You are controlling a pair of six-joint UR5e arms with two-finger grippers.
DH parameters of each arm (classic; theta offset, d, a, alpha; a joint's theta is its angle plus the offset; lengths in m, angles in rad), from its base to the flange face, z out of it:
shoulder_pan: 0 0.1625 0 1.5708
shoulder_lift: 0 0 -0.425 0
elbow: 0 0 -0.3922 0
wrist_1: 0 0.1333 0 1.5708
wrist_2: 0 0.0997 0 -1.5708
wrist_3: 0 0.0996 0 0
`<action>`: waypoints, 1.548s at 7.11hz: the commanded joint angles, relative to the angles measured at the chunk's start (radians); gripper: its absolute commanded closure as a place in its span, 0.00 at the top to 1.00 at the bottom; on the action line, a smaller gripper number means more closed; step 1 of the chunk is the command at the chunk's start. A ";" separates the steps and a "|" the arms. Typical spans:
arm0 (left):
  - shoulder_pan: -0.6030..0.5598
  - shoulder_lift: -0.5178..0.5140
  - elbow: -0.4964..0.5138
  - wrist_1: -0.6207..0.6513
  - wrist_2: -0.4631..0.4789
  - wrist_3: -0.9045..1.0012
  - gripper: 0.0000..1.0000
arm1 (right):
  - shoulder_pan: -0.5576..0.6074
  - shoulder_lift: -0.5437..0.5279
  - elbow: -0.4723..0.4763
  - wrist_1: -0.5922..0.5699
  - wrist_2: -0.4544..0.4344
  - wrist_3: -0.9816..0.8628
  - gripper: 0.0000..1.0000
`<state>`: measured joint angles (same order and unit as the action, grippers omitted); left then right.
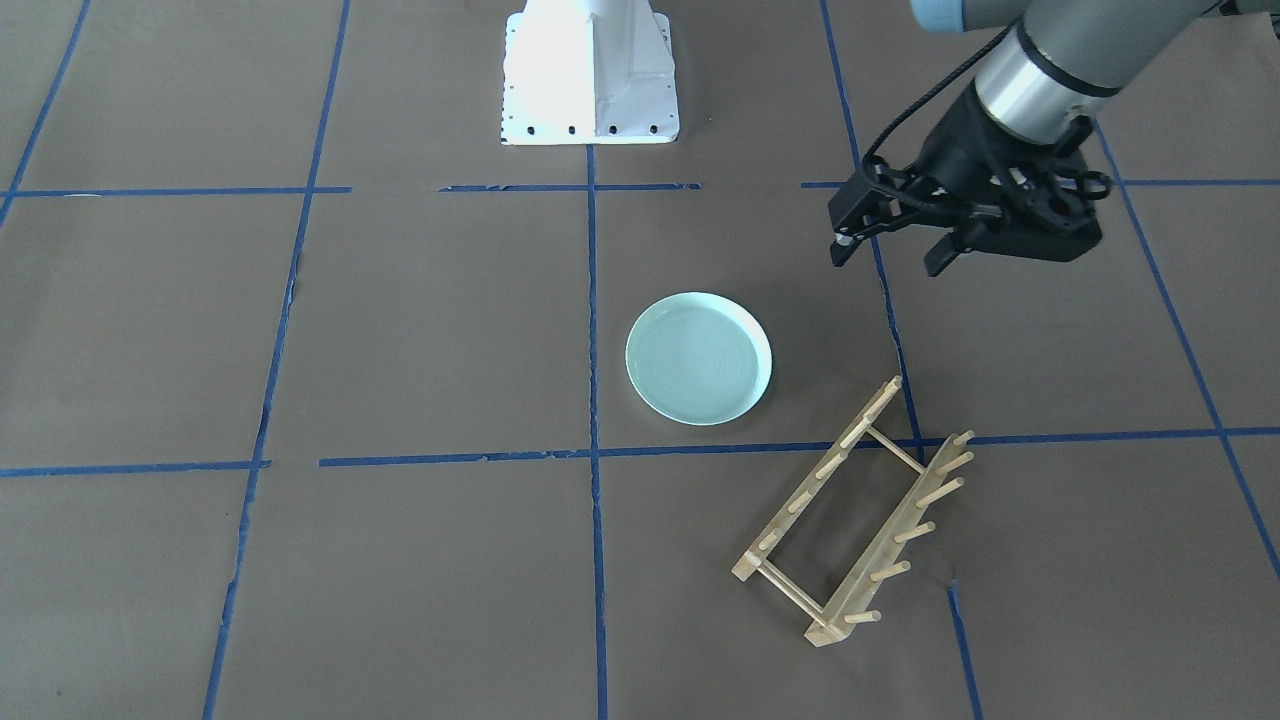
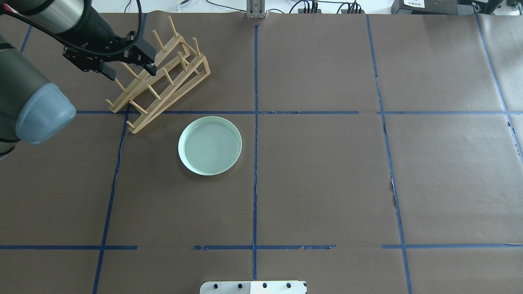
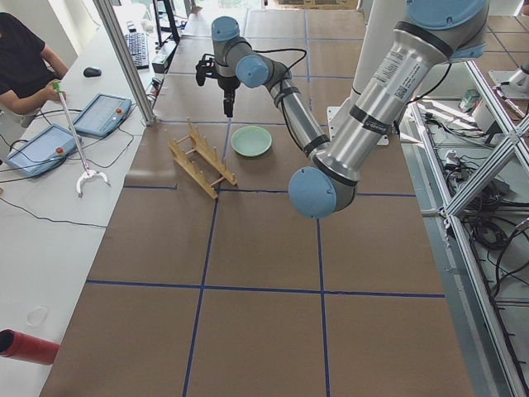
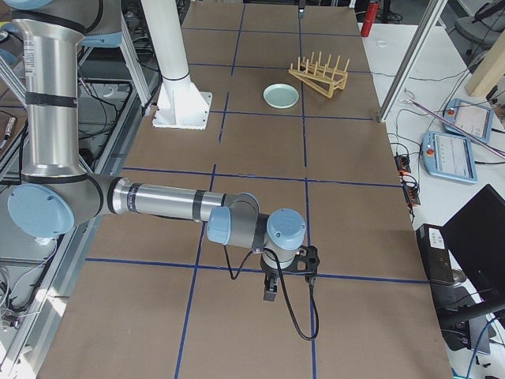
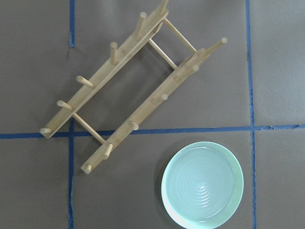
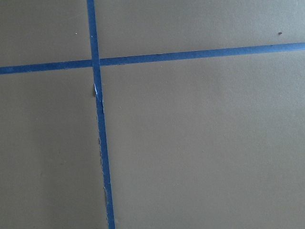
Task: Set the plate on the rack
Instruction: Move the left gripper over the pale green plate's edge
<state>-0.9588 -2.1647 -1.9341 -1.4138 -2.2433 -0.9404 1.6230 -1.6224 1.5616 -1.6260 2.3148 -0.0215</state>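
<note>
The pale mint-green plate (image 1: pixel 698 358) lies flat on the brown table, also in the overhead view (image 2: pixel 210 145) and the left wrist view (image 5: pixel 202 183). The light-wood rack (image 1: pixel 880 555) stands just beside it, apart from it, empty (image 2: pixel 175 92) (image 5: pixel 143 112). My left gripper (image 1: pixel 890 258) hangs open and empty, high above the table near the rack (image 2: pixel 130 72). My right gripper (image 4: pixel 269 290) is far from both, low over bare table; I cannot tell whether it is open.
The white robot base (image 1: pixel 590 75) stands at the table's robot side. Blue tape lines (image 6: pixel 97 119) cross the brown table cover. An operator (image 3: pixel 21 58) sits at a side desk with tablets.
</note>
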 commanded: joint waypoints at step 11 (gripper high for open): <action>0.445 -0.285 0.535 -0.152 0.496 -0.130 1.00 | 0.000 0.001 0.000 0.000 0.000 0.000 1.00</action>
<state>-0.5271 -2.4490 -1.4610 -1.4963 -1.7462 -1.0631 1.6229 -1.6214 1.5616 -1.6260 2.3148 -0.0215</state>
